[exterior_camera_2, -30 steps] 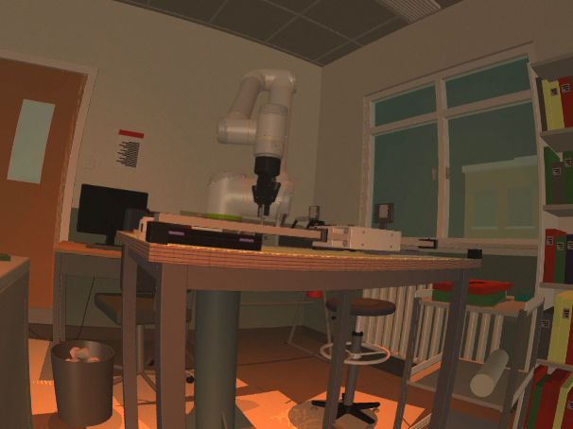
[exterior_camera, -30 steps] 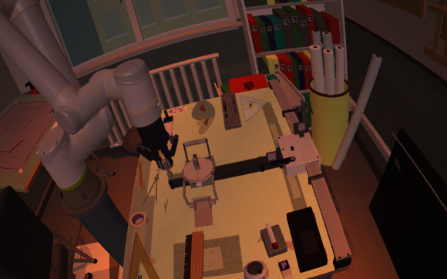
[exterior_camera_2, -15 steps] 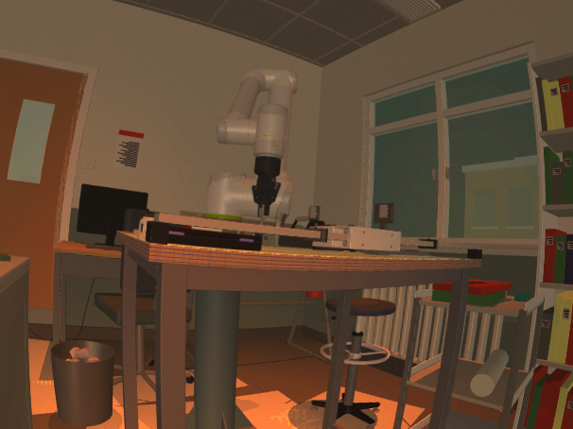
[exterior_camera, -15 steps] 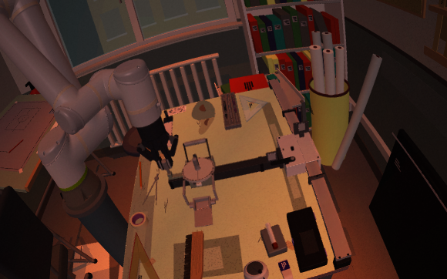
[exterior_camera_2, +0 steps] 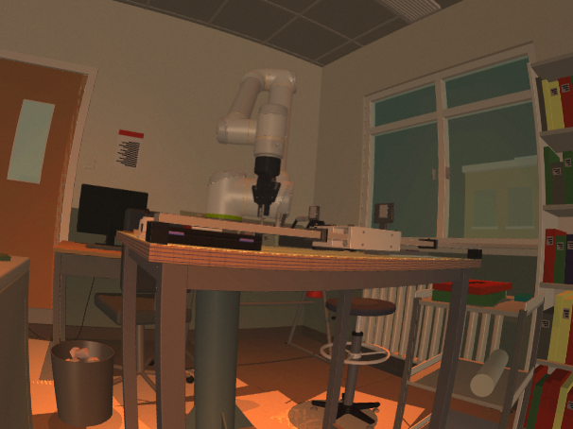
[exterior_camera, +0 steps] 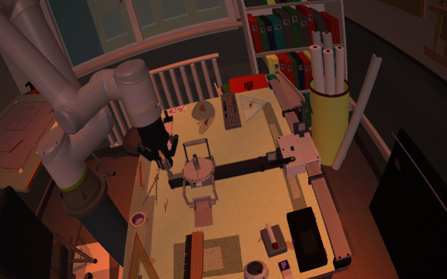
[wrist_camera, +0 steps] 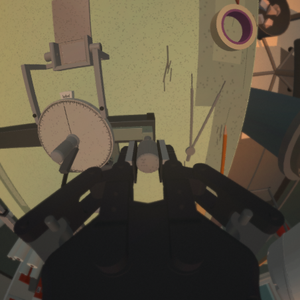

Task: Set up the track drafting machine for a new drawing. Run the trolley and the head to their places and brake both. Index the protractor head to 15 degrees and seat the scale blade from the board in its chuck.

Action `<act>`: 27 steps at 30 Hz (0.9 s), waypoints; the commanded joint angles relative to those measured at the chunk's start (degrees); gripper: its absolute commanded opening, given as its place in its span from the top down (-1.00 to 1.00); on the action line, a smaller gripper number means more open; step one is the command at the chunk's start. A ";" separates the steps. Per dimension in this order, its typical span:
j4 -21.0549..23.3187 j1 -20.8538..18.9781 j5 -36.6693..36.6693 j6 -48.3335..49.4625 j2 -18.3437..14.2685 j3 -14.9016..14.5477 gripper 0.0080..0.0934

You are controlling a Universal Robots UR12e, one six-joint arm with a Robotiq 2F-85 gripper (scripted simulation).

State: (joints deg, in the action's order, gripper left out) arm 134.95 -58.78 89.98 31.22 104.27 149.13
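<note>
The round protractor head (exterior_camera: 197, 172) (wrist_camera: 74, 134) rides near the free end of the dark arm (exterior_camera: 246, 165), which reaches across the board from the white trolley (exterior_camera: 298, 153) (exterior_camera_2: 357, 237) on the long track (exterior_camera: 327, 204). A small knurled brake knob (wrist_camera: 147, 159) stands at the arm's end beside the head. The head's chuck (exterior_camera: 202, 202) (wrist_camera: 71, 53) is empty. My gripper (exterior_camera: 163, 163) (exterior_camera_2: 263, 208) (wrist_camera: 147, 161) reaches down at the arm's end and is closed around the brake knob.
A yellow tub of paper rolls (exterior_camera: 328, 115) stands beside the track. A tape roll (exterior_camera: 138, 219) (wrist_camera: 235, 26), dividers (wrist_camera: 199, 122) and an orange pencil (wrist_camera: 224, 149) lie near the board's edge by my gripper. A brush (exterior_camera: 194, 254) and black case (exterior_camera: 306, 237) lie at the near end.
</note>
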 commanded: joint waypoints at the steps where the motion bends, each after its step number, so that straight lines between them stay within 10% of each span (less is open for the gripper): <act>1: 0.03 0.00 -0.01 0.00 0.01 -0.04 0.55; 27: -5.78 0.00 -0.01 0.00 3.80 -2.12 0.43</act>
State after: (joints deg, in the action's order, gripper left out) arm 129.07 -58.79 89.97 31.22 108.09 147.05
